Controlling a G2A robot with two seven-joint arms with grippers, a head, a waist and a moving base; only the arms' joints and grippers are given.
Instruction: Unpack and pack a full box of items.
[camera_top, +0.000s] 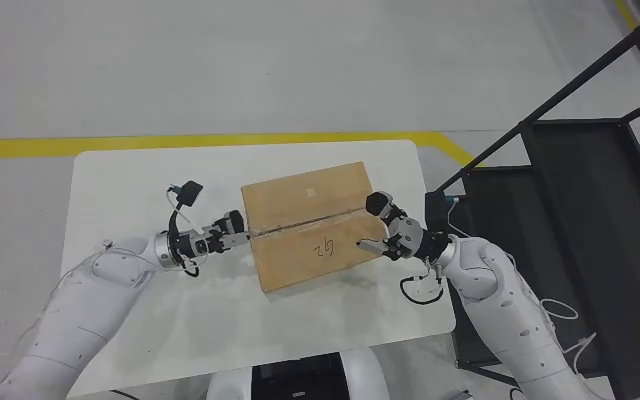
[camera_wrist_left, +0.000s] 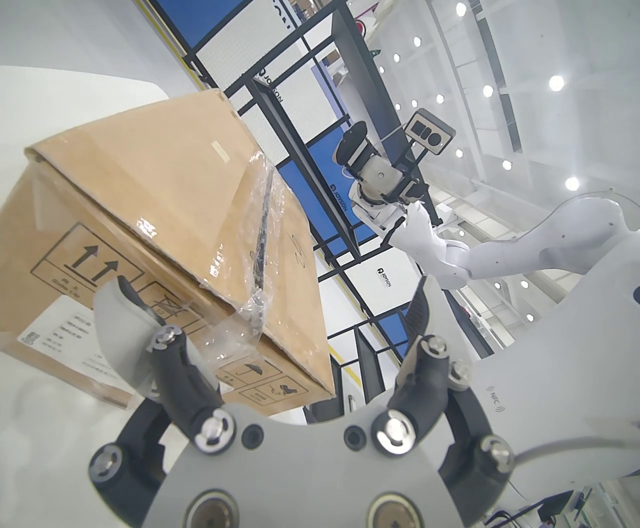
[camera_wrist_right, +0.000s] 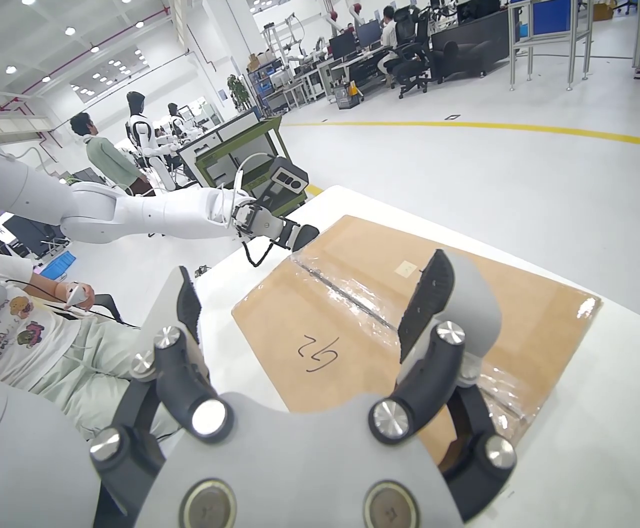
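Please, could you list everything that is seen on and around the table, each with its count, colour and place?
box: 1, brown cardboard, middle of the table, flaps shut
tape: 1 strip, clear, along the box's top seam
mark: 1, black, handwritten on the box top
table: 1, white, under the box
floor line: 1, yellow, beyond the table
rack: 1, black, at the robot's right
left gripper: 1, grey and black, open, at the box's left edge
right gripper: 1, grey and black, open, at the box's right edge

we see a closed brown cardboard box (camera_top: 300, 200) lying flat on the white table (camera_top: 120, 180), right of its middle and slightly askew to its edges. crinkled clear tape (camera_wrist_right: 345, 295) seals the centre seam, and a handwritten mark (camera_wrist_right: 317, 352) sits on top.
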